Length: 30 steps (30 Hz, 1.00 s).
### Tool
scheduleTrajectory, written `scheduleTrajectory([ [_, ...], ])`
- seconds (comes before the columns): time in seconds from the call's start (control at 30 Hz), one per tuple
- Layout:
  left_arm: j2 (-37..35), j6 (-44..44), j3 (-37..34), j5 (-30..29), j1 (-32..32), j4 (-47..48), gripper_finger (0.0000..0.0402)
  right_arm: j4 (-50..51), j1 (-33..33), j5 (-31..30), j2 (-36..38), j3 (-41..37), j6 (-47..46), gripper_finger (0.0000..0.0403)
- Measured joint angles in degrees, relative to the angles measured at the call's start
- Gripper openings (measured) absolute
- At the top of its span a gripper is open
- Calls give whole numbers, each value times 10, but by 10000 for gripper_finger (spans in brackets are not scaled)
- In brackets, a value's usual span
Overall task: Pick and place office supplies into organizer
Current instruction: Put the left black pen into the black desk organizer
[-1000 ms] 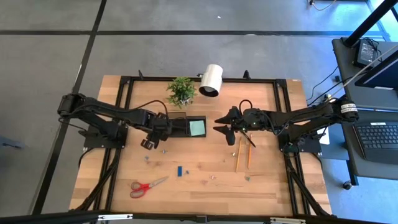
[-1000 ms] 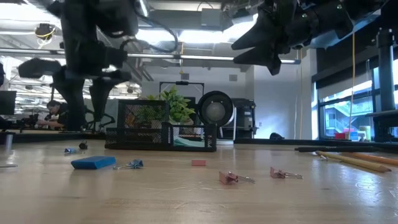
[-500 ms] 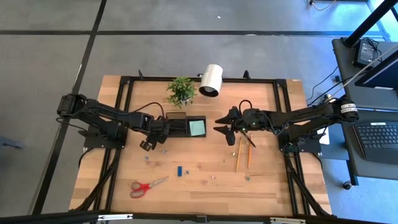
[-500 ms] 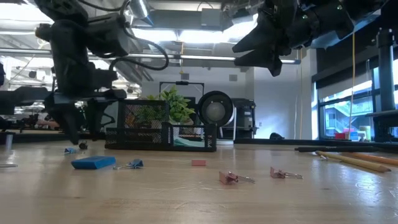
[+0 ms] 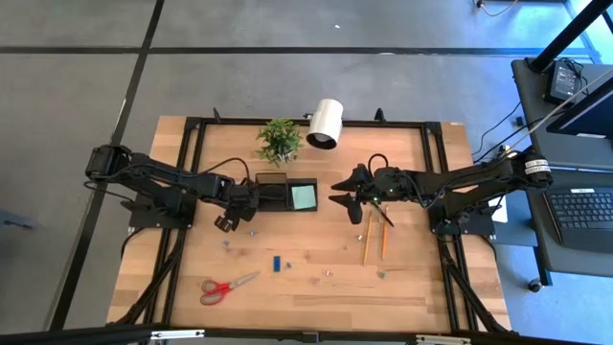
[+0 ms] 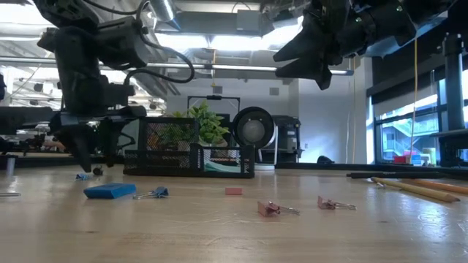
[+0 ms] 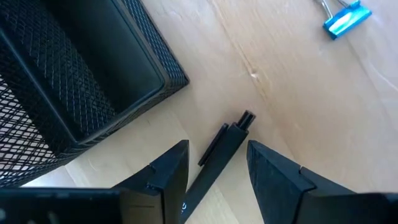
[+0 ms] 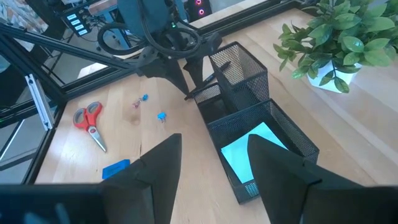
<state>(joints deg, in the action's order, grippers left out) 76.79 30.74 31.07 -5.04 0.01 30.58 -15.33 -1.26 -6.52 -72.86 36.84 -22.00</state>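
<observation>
A dark pen (image 7: 219,144) lies flat on the wood just off the corner of the black mesh organizer (image 7: 81,81). My left gripper (image 7: 217,147) is open and low over the table, one finger on each side of the pen, with gaps showing on both sides. In the high view it is at the organizer's (image 5: 287,195) left end (image 5: 231,221). A pale teal note pad (image 8: 252,149) lies in one compartment. My right gripper (image 5: 343,195) is open, raised above the table right of the organizer, holding nothing.
Red-handled scissors (image 5: 225,286), a small blue piece (image 5: 276,262) and small clips (image 6: 270,208) lie on the near half of the table. Pencils (image 5: 369,240) lie under the right arm. A potted plant (image 5: 279,140) and a white lamp (image 5: 326,123) stand at the far edge.
My left gripper has come down toward the table beside the organizer's left end and shifted slightly toward the table's left edge, staying open. The right arm and the objects have kept still.
</observation>
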Motion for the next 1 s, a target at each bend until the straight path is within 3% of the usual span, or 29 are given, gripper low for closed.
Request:
scheduleTrajectory([
  [0.4, 0, -21, 0, 20, -3, -4, 157, -1, 0, 0, 0, 0, 0, 188],
  [0.57, 3, -41, -2, -14, -11, -1, 157, -1, 0, 0, 0, 0, 0, 188],
  [1.0, 3, -128, -2, -30, -16, -10, 157, 0, 0, 0, 0, 0, 0, 188],
])
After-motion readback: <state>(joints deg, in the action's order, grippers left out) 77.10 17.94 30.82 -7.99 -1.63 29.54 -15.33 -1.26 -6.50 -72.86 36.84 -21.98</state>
